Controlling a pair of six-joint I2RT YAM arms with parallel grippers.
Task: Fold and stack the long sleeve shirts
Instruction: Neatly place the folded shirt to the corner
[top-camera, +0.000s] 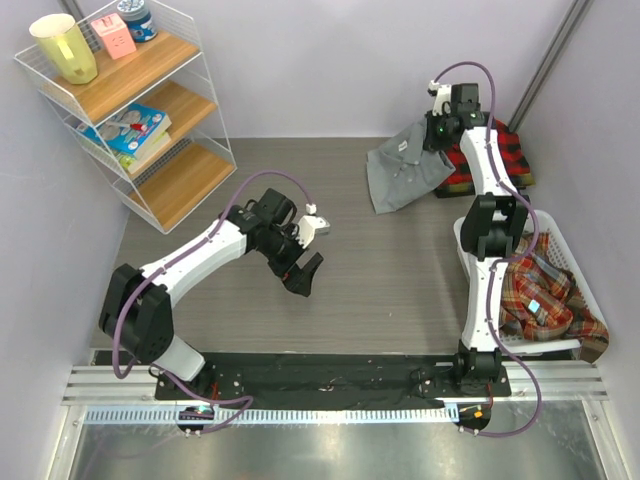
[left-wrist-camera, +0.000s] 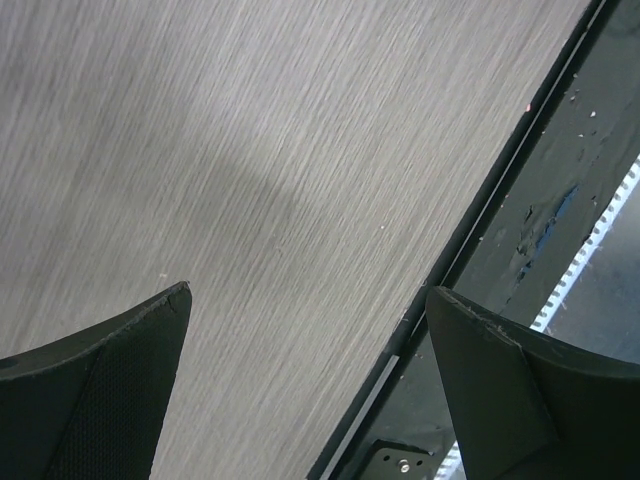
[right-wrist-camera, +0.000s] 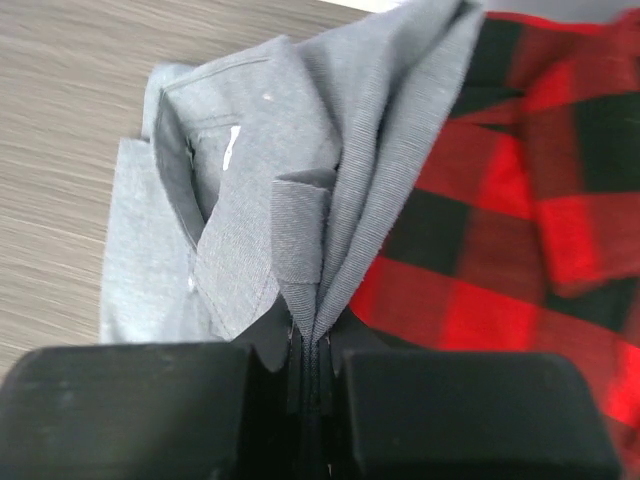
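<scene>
The plain grey shirt lies folded at the back of the table, its right edge lifted. My right gripper is shut on that bunched edge; in the right wrist view the grey shirt runs down into my closed gripper. The red-and-black checked shirt lies folded under and right of it, and also shows in the right wrist view. Orange-brown-teal plaid shirts fill the basket. My left gripper is open and empty above bare table, with both fingers apart.
A white basket stands at the right by the right arm. A wire shelf with a yellow cup, books and boxes stands at the back left. The table's near edge and black rail show under the left gripper.
</scene>
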